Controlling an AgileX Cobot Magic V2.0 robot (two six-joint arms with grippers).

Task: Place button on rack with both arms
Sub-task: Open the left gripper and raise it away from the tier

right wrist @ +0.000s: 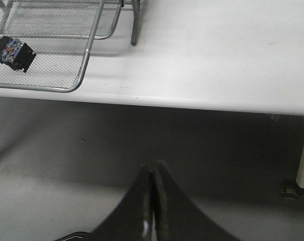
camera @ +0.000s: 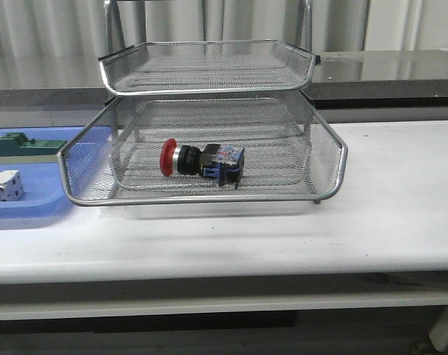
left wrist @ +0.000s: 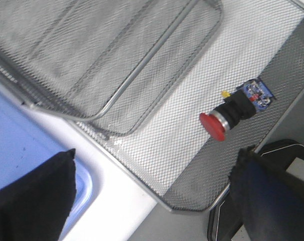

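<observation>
The button (camera: 200, 160), with red head, black body and blue rear block, lies on its side in the lower mesh tray of the silver rack (camera: 209, 198). It also shows in the left wrist view (left wrist: 236, 108) and partly in the right wrist view (right wrist: 12, 52). Neither gripper shows in the front view. My left gripper (left wrist: 154, 191) is open and empty, above the rack's front corner (left wrist: 192, 208), apart from the button. My right gripper (right wrist: 153, 168) is shut and empty, high in front of the table edge (right wrist: 192, 103), away from the rack (right wrist: 82, 70).
A flat blue tray (camera: 32, 214) at the left holds a green block component (camera: 24, 146) and a white block component (camera: 4, 185). The rack's upper tray (camera: 209, 66) sits above the lower one. A table leg with a caster (right wrist: 303, 160) stands at the right.
</observation>
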